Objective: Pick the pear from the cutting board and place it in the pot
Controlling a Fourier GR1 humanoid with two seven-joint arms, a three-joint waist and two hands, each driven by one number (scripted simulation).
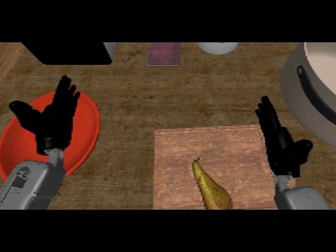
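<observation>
Pear: yellow-brown and long, lying on the cutting board near its lower edge, thin stem end pointing up the view, broad end cut off at the bottom of the scene. Apart from both hands.

Cutting board: reddish wood, flat on the brown counter, in the lower middle of the view.

Right hand: open, fingers straight and close together, pointing up the view, thumb out to the right. Placed over the board's right edge, to the right of the pear, holding nothing.

Left hand: open as well, fingers straight and slightly spread, thumb out to the left. Hanging over the red plate at the left of the counter, holding nothing.

Pot: grey, with a pale inside and a black handle on its near wall, at the right edge of the view and partly cut off by it. Up and to the right of the board, just beyond the right hand's fingertips.

Along the far edge of the counter: a black block, a dark purple book and a pale cup.
</observation>
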